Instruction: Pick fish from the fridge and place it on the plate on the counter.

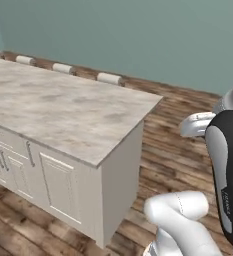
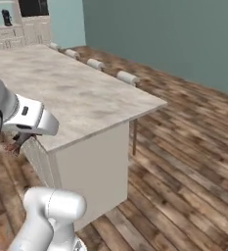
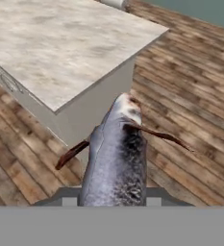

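A slim grey fish (image 3: 116, 158) with reddish fins juts forward from my gripper (image 3: 111, 201), which is shut on its rear half. In the right base view the gripper (image 2: 21, 138) hangs beside the near edge of the counter (image 2: 76, 93), with a reddish part of the fish (image 2: 11, 147) showing under it. The counter (image 1: 63, 105) is a beige marble-look top over cream cabinets, and its corner (image 3: 60, 48) lies ahead of the fish and lower. The plate and the fridge are out of view.
White stool tops (image 1: 109, 78) line the counter's far edge against a teal wall. Cream cabinet doors with grey bar handles (image 1: 30, 154) face me. Open wooden floor (image 2: 184, 162) stretches to the right of the counter's end panel (image 2: 93, 171).
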Motion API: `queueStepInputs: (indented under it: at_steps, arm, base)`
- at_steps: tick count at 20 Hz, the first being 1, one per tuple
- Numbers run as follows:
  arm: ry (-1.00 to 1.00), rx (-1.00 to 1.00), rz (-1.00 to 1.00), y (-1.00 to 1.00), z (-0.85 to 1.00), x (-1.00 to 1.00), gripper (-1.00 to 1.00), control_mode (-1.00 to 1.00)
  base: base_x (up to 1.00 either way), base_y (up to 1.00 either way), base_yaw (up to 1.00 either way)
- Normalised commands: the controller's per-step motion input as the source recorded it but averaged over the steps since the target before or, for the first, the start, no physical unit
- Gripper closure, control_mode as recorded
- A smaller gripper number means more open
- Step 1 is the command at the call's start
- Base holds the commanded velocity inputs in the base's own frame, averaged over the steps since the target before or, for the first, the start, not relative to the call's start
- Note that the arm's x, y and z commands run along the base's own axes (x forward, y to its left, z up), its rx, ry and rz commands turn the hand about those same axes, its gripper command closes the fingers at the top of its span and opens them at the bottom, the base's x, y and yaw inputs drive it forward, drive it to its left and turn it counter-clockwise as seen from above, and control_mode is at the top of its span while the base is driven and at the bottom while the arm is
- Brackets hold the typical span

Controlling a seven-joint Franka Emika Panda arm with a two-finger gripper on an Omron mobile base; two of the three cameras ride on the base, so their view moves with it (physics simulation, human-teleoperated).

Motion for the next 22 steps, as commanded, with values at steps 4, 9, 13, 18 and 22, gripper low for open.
queueStepInputs:
  at_steps: [4,9,13,18,22]
  arm:
    - [0.00,0.00,0.00,0.00,0.00,0.00,1.00,1.00]
    - [0.00,0.00,0.00,0.00,0.00,0.00,1.00,1.00]
    - [0.00,0.00,0.00,0.00,0.00,0.00,1.00,1.00]
    - [0.00,0.00,0.00,0.00,0.00,0.00,1.00,1.00]
    - [0.00,0.00,0.00,0.00,0.00,0.00,1.00,1.00]
  base:
    - [0.00,0.26,0.60]
    - [0.11,0.33,0.63]
    - [0.38,0.23,0.63]
    - [0.47,0.45,0.54]
    - [0.64,0.70,0.34]
